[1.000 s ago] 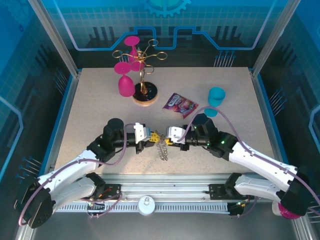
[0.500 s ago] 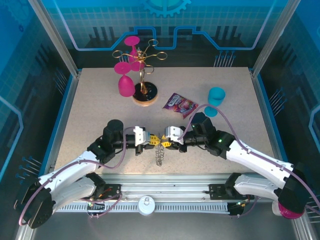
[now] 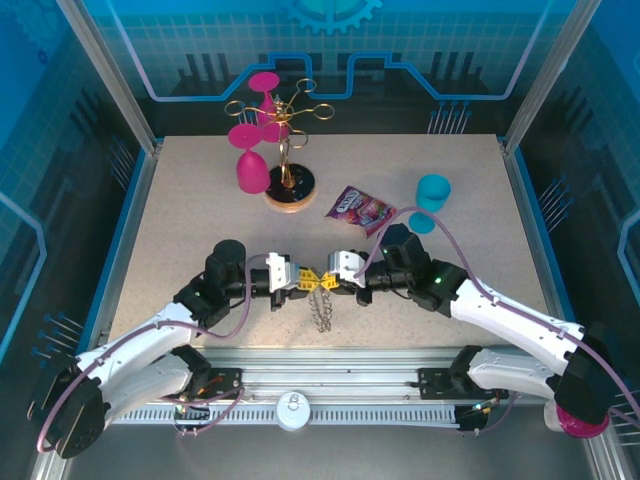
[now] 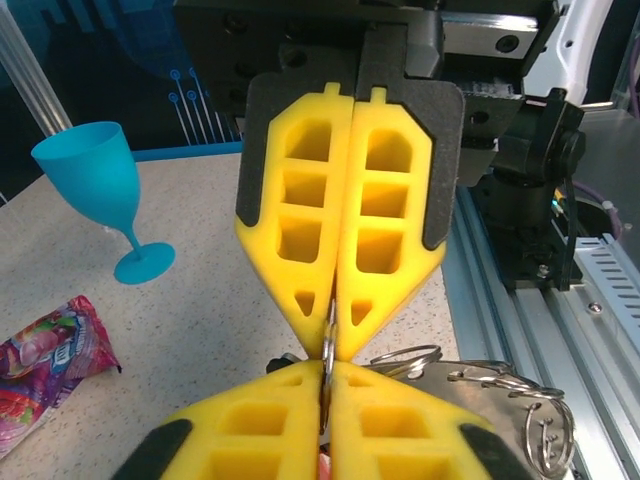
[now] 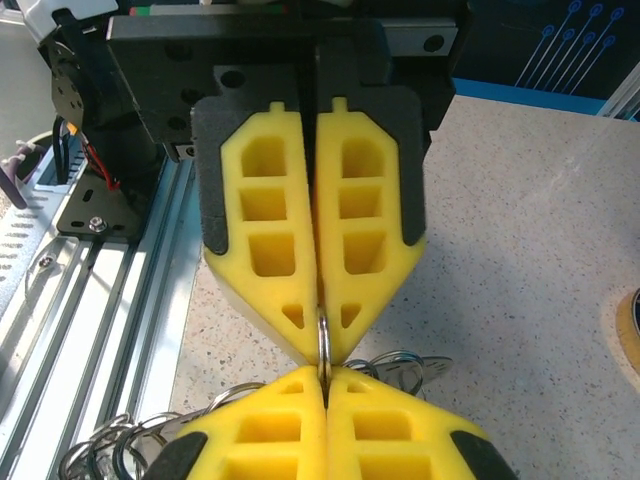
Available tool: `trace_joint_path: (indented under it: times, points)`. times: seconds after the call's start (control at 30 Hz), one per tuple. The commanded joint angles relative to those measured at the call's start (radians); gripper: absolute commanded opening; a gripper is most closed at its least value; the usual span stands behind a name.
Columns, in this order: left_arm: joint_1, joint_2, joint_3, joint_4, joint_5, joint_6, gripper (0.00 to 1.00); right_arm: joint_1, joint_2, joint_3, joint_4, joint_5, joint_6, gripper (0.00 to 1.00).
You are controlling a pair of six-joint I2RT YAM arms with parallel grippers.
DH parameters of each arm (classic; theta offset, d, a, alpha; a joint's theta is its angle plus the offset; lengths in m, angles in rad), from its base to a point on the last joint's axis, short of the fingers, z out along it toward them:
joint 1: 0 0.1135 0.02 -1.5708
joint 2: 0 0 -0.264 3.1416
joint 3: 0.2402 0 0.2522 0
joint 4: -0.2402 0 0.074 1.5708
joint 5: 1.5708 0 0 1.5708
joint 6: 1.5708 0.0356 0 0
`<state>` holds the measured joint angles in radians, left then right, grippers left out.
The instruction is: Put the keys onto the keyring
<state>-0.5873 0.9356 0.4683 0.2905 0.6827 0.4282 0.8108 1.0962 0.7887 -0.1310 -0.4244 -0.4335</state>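
No word, number or brand name can be read anywhere. The snack packet lying on the surface has printed lettering on its purple and pink front, but from above it is too small and blurred to make out. In the left wrist view its corner shows white marks on a dark patch, and these are just as unreadable. The blue back panel bears a pale gear-shaped emblem, cut off by the top edge, with circuit-like lines drawn below it and no letters.
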Motion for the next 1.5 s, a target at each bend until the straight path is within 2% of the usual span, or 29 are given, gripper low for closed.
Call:
trace_joint_path:
  times: [0.0,0.07,0.2,0.43,0.6,0.63,0.73,0.83,0.93,1.03,1.2,1.47]
  points:
    - [-0.005,-0.020,0.034,-0.066,-0.063,0.053,0.13,0.016,0.018,0.074,-0.099,0.037,-0.077,0.00]
    - [-0.006,-0.016,0.059,-0.130,-0.083,0.081,0.14,0.032,0.035,0.119,-0.177,0.076,-0.119,0.00]
    - [-0.007,0.001,0.098,-0.217,-0.089,0.122,0.12,0.066,0.085,0.198,-0.298,0.139,-0.187,0.00]
    - [-0.014,0.011,0.113,-0.234,-0.078,0.143,0.11,0.125,0.200,0.341,-0.452,0.229,-0.257,0.00]
    - [-0.019,0.012,0.127,-0.273,-0.076,0.177,0.04,0.141,0.237,0.408,-0.496,0.208,-0.267,0.00]
    - [-0.019,0.009,0.126,-0.272,-0.072,0.181,0.00,0.142,0.235,0.411,-0.493,0.206,-0.263,0.00]
    - [-0.019,-0.012,0.102,-0.238,-0.048,0.184,0.00,0.119,0.204,0.386,-0.446,0.180,-0.220,0.00]
    - [-0.020,-0.041,0.050,-0.139,-0.021,0.165,0.00,0.062,0.136,0.303,-0.338,0.115,-0.148,0.21]
    - [-0.019,-0.057,0.017,-0.061,0.002,0.129,0.00,0.018,0.061,0.192,-0.217,0.058,-0.112,0.26]
    - [-0.019,-0.057,0.010,-0.040,0.029,0.110,0.00,0.003,0.025,0.126,-0.145,0.038,-0.094,0.28]
    - [-0.019,-0.048,0.013,-0.034,0.055,0.092,0.00,-0.001,0.026,0.101,-0.121,0.006,-0.087,0.28]
    - [-0.019,-0.037,0.026,-0.033,0.013,0.081,0.00,-0.005,0.015,0.096,-0.139,-0.005,-0.085,0.25]
